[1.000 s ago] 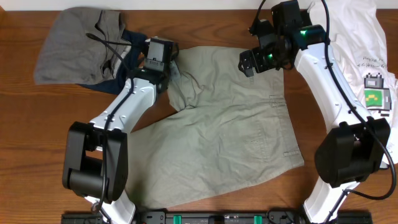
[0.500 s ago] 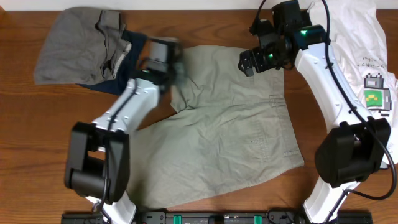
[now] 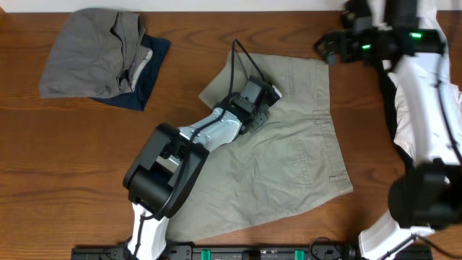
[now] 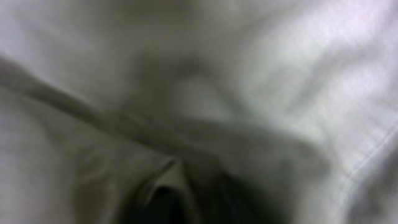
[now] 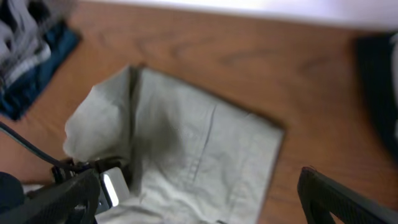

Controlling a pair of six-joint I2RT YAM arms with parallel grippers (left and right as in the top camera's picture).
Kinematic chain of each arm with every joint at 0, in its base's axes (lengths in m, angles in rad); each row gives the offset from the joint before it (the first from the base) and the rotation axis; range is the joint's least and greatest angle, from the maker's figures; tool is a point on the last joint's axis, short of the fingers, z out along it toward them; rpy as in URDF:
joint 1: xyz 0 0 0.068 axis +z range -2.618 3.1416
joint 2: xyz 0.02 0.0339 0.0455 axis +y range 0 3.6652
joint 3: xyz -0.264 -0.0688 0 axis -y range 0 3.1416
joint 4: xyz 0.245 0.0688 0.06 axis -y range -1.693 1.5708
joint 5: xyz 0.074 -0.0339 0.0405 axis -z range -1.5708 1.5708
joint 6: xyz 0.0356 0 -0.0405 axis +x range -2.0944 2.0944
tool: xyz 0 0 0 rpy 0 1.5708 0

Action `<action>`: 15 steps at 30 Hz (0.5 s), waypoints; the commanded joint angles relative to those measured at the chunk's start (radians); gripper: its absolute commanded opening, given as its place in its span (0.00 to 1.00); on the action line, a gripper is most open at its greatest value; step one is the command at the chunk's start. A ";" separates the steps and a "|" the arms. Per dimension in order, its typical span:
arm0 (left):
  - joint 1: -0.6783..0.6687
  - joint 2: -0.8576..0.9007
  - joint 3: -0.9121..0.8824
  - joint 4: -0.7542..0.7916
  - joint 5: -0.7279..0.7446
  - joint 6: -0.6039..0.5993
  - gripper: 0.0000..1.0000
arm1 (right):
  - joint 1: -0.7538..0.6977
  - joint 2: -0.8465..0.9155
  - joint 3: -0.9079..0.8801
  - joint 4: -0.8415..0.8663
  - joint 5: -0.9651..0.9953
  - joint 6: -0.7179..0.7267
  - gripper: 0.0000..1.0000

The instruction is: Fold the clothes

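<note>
The light khaki shorts (image 3: 289, 166) lie spread mid-table, with their upper-left part folded over toward the right. My left gripper (image 3: 258, 107) rests on the shorts at the end of that fold and is opening to release the fabric. Its wrist view is filled with blurred khaki cloth (image 4: 205, 68) bunched at the jaws. My right gripper (image 3: 328, 49) is open and empty, raised above the shorts' far right corner. Its wrist view looks down on the shorts (image 5: 199, 137) and the left arm (image 5: 112, 186).
A folded grey garment (image 3: 86, 50) lies on a navy piece (image 3: 149, 76) at the far left, also in the right wrist view (image 5: 28, 43). A white tee (image 3: 455, 97) lies at the right edge, mostly under my right arm. A dark piece (image 5: 380, 81) lies far right.
My left gripper has moved right across the shorts, dragging their left part over into a fold. My right gripper has lifted and moved to the right, away from the waistband.
</note>
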 commanded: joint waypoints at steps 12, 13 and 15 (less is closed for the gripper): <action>0.139 -0.264 0.009 -0.131 -0.174 -0.340 0.98 | -0.051 -0.068 0.008 0.002 -0.062 0.014 0.99; 0.161 -0.271 0.009 -0.143 -0.153 -0.343 0.98 | -0.050 -0.068 0.008 0.001 -0.062 0.014 0.99; 0.213 -0.272 0.009 -0.170 -0.103 -0.363 0.98 | -0.048 -0.068 0.008 -0.003 -0.062 0.014 0.99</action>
